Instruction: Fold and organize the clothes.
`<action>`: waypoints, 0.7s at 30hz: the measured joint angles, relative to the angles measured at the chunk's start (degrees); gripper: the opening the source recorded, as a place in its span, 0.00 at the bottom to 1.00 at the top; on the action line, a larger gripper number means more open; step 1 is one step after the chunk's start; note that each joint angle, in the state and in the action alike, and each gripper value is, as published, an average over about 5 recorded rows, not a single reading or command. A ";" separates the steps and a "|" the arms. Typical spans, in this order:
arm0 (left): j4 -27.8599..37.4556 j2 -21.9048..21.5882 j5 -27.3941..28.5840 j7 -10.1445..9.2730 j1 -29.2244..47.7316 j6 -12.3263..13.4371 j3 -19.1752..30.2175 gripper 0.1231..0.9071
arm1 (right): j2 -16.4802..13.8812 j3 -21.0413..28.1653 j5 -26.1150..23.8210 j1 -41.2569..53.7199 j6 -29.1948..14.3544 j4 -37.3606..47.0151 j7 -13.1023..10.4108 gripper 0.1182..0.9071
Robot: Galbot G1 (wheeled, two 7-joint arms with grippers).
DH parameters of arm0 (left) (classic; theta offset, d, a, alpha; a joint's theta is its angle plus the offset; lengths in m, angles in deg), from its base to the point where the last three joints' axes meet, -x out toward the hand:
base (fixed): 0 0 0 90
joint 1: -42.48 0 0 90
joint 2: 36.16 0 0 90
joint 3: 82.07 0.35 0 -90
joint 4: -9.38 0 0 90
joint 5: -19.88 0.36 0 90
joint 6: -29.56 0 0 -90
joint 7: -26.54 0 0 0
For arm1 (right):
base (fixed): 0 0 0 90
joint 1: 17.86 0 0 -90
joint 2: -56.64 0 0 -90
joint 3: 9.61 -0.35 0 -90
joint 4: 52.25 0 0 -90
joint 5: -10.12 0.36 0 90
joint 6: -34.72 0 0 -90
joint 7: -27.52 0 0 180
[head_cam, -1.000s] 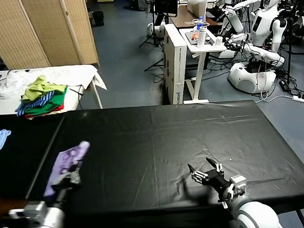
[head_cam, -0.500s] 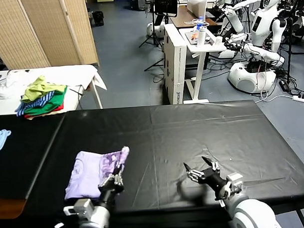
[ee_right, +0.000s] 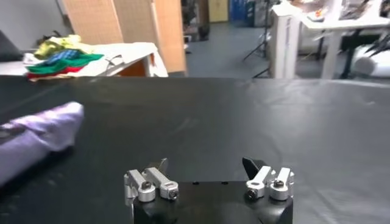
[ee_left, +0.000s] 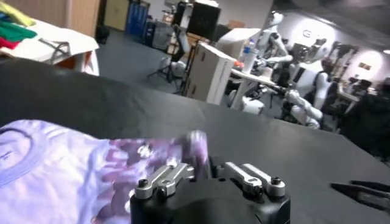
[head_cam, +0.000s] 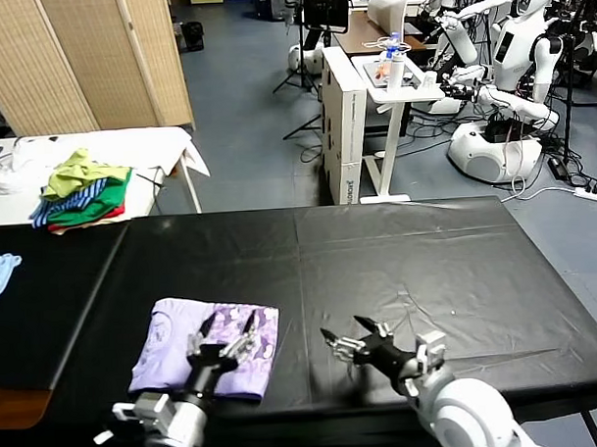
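Now folded over once more and dropped: T-shirt [head_cam: 207, 346] lying flat near the front-left of the black table [head_cam: 408, 259], left gripper [head_cam: 225, 334] above it, jaws wide (hem just released). Likely near finished. Right gripper [head_cam: 354, 341] beside, spread, empty. In every view: clothes pile [head_cam: 81, 187] well apart.

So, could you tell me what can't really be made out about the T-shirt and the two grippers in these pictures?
- T-shirt: head view, the left gripper covers part of its print; how many layers are folded is hidden.
- T-shirt, left wrist view: near part cut off by the edge and the gripper body; print blurred.
- T-shirt, right wrist view: only a blurred end at the edge.
- Right gripper: left wrist view, all but the fingers out of frame.
- Clothes pile: too small to count garments.
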 joint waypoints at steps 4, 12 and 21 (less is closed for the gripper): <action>0.49 -0.71 1.57 -0.12 -0.20 1.38 -2.10 0.99 | 1.32 5.41 1.23 2.93 -0.19 1.91 -3.77 1.00; 1.16 0.86 4.28 -0.01 -1.35 2.74 -2.93 1.00 | 6.25 14.86 1.52 7.40 -0.33 6.04 -9.19 1.00; 1.51 2.08 5.36 -0.27 -2.15 3.67 -3.73 1.00 | 11.20 20.24 -1.67 9.11 -0.64 9.29 -10.29 0.97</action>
